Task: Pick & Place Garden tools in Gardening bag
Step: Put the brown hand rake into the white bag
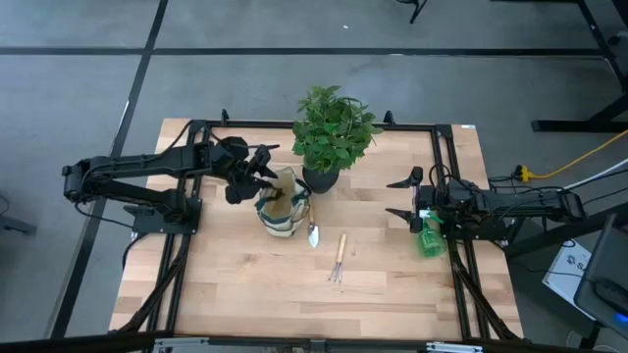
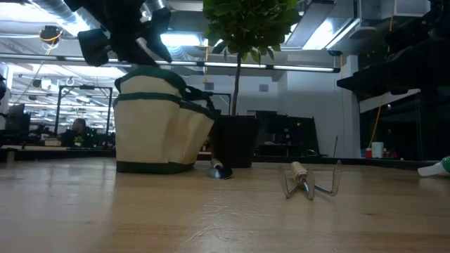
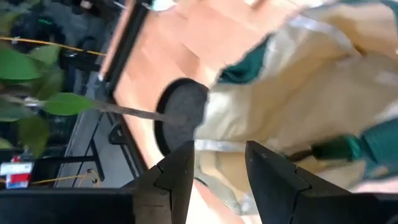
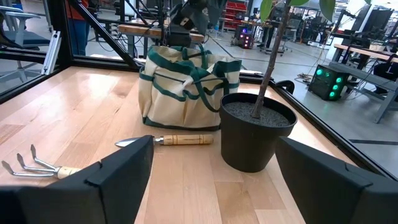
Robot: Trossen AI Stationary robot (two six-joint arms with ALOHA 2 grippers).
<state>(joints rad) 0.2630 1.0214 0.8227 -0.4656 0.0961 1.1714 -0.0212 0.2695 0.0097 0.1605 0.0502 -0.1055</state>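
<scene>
Left gripper (image 1: 263, 175) hangs open at the gardening bag's (image 1: 279, 208) 10 o'clock — stay clear of the rim. Right gripper (image 1: 400, 197) waits spread open at 3 o'clock — trowel (image 1: 313, 233) next, I'd guess.

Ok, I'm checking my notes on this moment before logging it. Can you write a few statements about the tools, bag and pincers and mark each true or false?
1. The trowel lies on the table beside the gardening bag. True.
2. The hand fork is already inside the bag. False: it lies on the table, apart from the bag.
3. The left pincer is over the bag, fingers open. True.
4. The right pincer grips the spray bottle. False: it is open and empty; the bottle lies beside that arm.
5. The potted plant stands behind the bag. True.
</scene>
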